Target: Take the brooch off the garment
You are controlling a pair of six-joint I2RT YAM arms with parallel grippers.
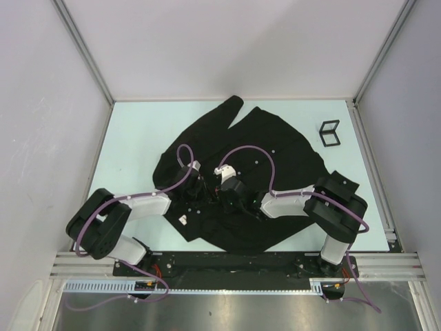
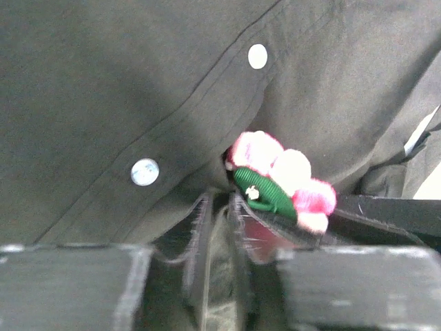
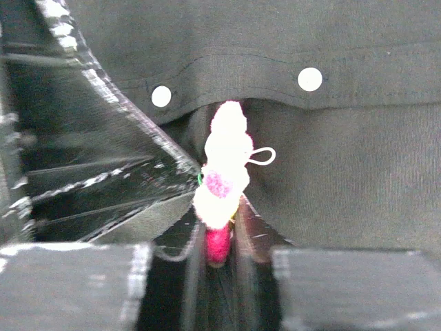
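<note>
Your right gripper (image 3: pixel 219 234) clamps the brooch (image 3: pixel 222 165) edge-on, its long axis running straight out from the jaws, while your left gripper (image 2: pixel 219 207) pinches the garment (image 2: pixel 103 89) just beside.

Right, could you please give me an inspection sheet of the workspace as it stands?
Surface: pale table, bare around the shirt.
Job's things: black garment spread across the middle; brooch standing edge-on by the button strip.
Clutter: small black frame at the far right.
Grippers: left gripper pinches a fold of cloth beside the brooch; right gripper is closed on the brooch.
Cables: purple cables loop above the garment.
Surroundings: plain white walls.
</note>
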